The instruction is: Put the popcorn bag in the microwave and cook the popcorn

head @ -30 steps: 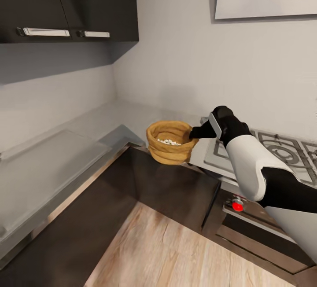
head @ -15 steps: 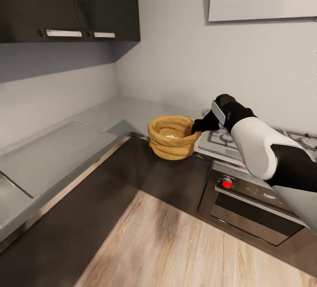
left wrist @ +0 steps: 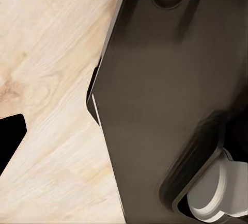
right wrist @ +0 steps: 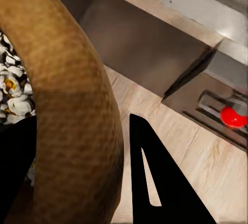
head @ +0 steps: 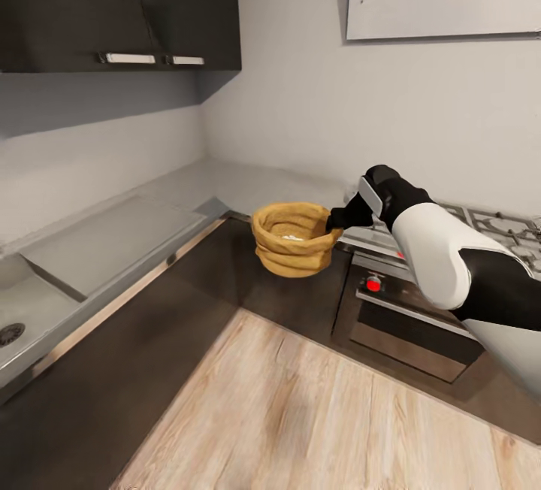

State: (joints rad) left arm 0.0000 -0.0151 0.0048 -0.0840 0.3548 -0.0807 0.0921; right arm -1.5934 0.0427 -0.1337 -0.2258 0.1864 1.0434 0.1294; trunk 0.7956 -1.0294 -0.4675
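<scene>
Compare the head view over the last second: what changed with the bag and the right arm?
The popcorn bag, which sat on the countertop edge, now hangs clear of it, in front of the dark cabinets, carried by the right gripper. The camera also moved, bringing the sink into sight. The grip on the bag's rim stayed the same, popcorn still inside.

One popcorn bag (head: 293, 240), one oven (head: 409, 317), two cabinet handles (head: 129, 58), one sink drain (head: 10, 334).

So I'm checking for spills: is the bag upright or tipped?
Upright. The bag hangs level from the right gripper, mouth upward, popcorn inside.
</scene>
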